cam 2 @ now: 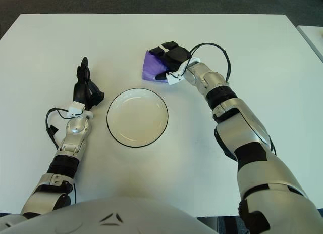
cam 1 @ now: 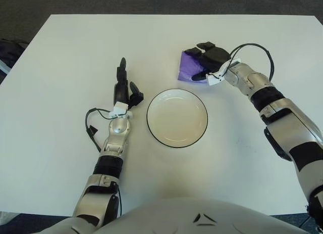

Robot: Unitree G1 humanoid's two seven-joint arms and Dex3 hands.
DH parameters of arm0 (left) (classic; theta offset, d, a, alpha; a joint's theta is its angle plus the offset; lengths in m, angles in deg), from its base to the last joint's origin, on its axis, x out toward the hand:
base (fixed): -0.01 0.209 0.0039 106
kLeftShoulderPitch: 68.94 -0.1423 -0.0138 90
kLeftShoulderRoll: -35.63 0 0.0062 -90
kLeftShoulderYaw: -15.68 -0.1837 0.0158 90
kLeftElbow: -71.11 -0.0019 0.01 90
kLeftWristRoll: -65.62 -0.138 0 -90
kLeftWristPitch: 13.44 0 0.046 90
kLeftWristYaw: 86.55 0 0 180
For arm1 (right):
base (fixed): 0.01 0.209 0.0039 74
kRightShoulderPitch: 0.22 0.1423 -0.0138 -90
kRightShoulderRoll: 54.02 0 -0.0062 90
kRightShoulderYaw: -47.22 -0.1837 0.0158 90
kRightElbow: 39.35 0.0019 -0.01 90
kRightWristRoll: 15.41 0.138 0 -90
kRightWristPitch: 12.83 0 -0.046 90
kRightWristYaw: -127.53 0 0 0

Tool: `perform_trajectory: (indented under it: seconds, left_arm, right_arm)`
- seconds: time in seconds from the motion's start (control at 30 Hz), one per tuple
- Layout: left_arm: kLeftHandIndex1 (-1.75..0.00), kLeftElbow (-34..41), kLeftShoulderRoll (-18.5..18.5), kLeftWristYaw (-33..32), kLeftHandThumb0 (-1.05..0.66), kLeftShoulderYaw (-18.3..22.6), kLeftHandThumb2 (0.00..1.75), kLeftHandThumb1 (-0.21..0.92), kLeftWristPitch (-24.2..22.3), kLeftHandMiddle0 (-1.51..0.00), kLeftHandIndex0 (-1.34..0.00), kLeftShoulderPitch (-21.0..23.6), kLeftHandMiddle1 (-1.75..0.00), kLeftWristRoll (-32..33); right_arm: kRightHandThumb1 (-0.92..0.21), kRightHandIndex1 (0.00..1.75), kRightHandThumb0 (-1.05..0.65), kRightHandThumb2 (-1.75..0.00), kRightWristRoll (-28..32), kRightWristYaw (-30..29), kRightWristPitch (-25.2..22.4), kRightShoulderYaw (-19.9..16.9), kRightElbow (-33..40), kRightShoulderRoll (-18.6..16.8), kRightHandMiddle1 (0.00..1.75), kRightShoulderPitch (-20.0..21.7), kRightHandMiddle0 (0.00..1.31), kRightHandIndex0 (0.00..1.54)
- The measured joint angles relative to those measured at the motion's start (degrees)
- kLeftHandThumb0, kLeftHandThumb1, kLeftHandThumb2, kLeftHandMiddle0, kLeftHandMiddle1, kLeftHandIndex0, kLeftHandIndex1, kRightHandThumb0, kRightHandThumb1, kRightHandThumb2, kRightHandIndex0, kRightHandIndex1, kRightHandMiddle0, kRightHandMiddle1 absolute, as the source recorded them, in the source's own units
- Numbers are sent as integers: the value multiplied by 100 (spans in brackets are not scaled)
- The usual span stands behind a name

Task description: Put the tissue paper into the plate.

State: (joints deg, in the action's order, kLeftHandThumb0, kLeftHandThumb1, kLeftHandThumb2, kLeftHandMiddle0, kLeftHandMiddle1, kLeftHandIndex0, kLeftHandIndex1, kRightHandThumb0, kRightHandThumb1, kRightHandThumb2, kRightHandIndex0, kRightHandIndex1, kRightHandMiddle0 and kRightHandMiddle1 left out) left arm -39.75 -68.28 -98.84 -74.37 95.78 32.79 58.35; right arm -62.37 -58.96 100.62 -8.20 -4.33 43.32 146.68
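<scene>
A purple pack of tissue paper (cam 1: 185, 68) lies on the white table, just beyond the plate's far right side. My right hand (cam 1: 196, 65) covers it, black fingers curled over the top and thumb under the near edge, not yet shut on it. The pack's right part is hidden under the palm. The plate (cam 1: 148, 118), white with a thin black rim, sits in the middle with nothing in it. My left hand (cam 1: 126, 80) shows left of the plate, fingers stretched out and pointing away, holding nothing.
The white table (cam 1: 60, 118) spreads wide around the plate. A black cable (cam 1: 91, 124) loops by my left wrist and another (cam 1: 252, 46) arcs over my right wrist. Dark floor lies beyond the far edge, with a dark object (cam 1: 7, 48) off the left edge.
</scene>
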Motion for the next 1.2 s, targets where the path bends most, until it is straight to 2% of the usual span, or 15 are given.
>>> perform_trajectory:
  seconds: [0.03, 0.1, 0.23, 0.27, 0.33, 0.43, 0.53, 0.87, 1.2]
  left_arm:
    - [-18, 7, -2, 0, -87, 0, 123, 92, -4, -5, 0, -2, 0, -2]
    - [-18, 18, -5, 0, -87, 0, 123, 92, -12, -5, 0, -8, 0, -2]
    - [-19, 40, -11, 0, -86, 0, 122, 92, -18, -5, 0, -23, 0, -1]
    - [-19, 42, -12, 0, -86, 0, 122, 92, -19, -5, 0, -25, 0, 0]
    - [-20, 44, -15, 0, -86, 0, 122, 92, -22, -5, 0, -26, 0, 0]
    - [-20, 47, -27, 0, -86, 0, 122, 92, -23, -5, 0, -28, 0, 0]
    - [-19, 52, -41, 0, -87, -1, 122, 92, -22, -5, 0, -28, 0, -2]
    - [-16, 51, -48, 0, -87, -9, 123, 92, -21, -4, 0, -29, 0, -12]
    - [-15, 41, -49, 0, -87, -10, 124, 92, -12, -4, 0, -28, 0, -12]
  right_arm:
    - [-78, 156, -72, -5, 61, -76, -9, -49, -37, -29, 166, -19, 25, 48]
    - [-76, 165, -66, -5, 150, -229, -23, -135, -75, -74, 170, -67, 34, 59]
    - [-74, 173, -56, -6, 304, -394, -47, -239, -89, -132, 174, -157, 45, 75]
    - [-71, 173, -54, -13, 328, -418, -57, -259, -89, -145, 174, -168, 47, 78]
    - [-48, 174, -38, -65, 364, -445, -61, -294, -91, -162, 174, -185, 59, 89]
    - [-35, 174, -24, -101, 476, -499, -49, -363, -100, -190, 175, -205, 76, 102]
    - [-31, 175, -16, -118, 603, -621, 15, -455, -119, -217, 175, -243, 86, 111]
    - [-17, 175, -3, -146, 898, -789, 290, -637, -167, -283, 175, -305, 108, 128]
    - [-11, 175, 1, -157, 1059, -928, 665, -760, -229, -313, 175, -359, 114, 134]
